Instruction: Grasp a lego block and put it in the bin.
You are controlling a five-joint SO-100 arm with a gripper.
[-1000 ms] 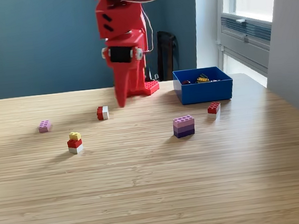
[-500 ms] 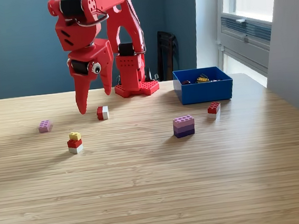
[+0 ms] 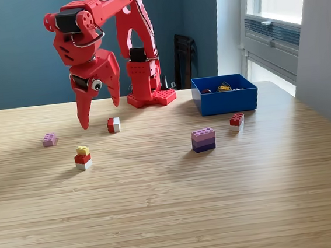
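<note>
The bin (image 3: 225, 102) sits far right on the table (image 3: 173, 205), its long axis running left to right, and already holds a few blocks. Five blocks lie outside it. The gripper (image 3: 98, 111) hangs empty with its jaws spread wide above the left side, between the red-white block (image 3: 113, 125) and the yellow-topped stack (image 3: 83, 157); no grasp is made yet.
</note>
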